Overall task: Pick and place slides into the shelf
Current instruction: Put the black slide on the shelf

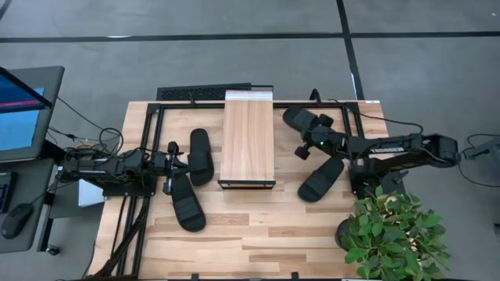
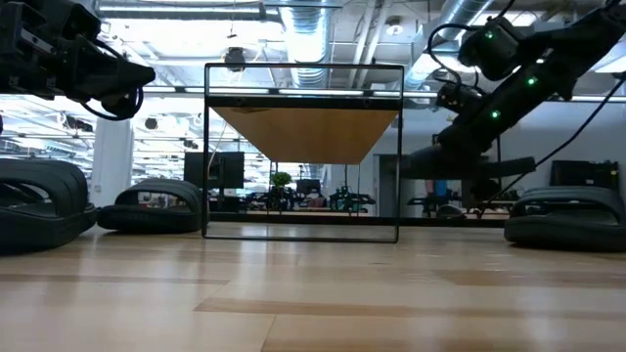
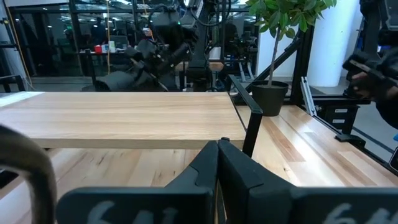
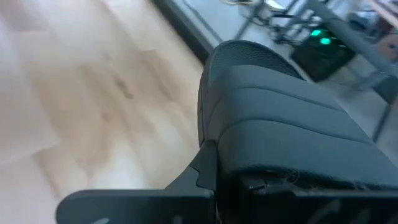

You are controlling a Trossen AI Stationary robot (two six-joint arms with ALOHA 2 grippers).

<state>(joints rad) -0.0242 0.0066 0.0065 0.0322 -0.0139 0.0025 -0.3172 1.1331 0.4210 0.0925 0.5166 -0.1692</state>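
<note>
Progress nil: low light-wood box-like shelf (image 1: 248,139) empty, three of four matte black ribbed-strap slides on desk (image 1: 234,242); left hand (image 1: 173,165) shut, empty; right hand (image 1: 306,146) shut, apparently on rear-right slide (image 1: 306,121).

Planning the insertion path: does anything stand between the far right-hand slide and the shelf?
Nothing visible does. Only bare table lies between that slide, gripped by the right claw, and the shelf. The other right-hand slide lies aside, off that line.

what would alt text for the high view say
Seen from above, a light-wood shelf stands mid-table with two black slides on its left and two on its right. The left gripper and right gripper are each shut over their pair.
</note>
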